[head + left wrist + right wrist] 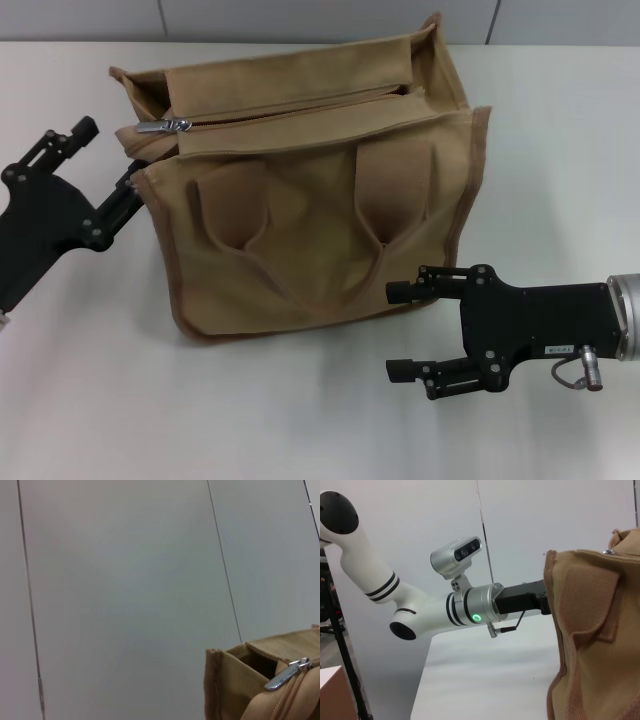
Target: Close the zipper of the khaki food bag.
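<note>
The khaki food bag (310, 210) stands upright in the middle of the white table, a strap handle hanging down the front. The zipper (290, 108) runs along its top, and the silver slider (165, 126) sits at the bag's left end. My left gripper (108, 157) is open beside the bag's left end, just below the slider, with its lower finger against the bag's side. The left wrist view shows the slider (287, 676) and the bag's corner (225, 680). My right gripper (398, 331) is open and empty in front of the bag's lower right corner.
The white table (250, 410) extends in front of the bag and to both sides. A grey panelled wall (320, 20) rises behind it. In the right wrist view, my left arm (470, 605) reaches in behind the bag (590, 630).
</note>
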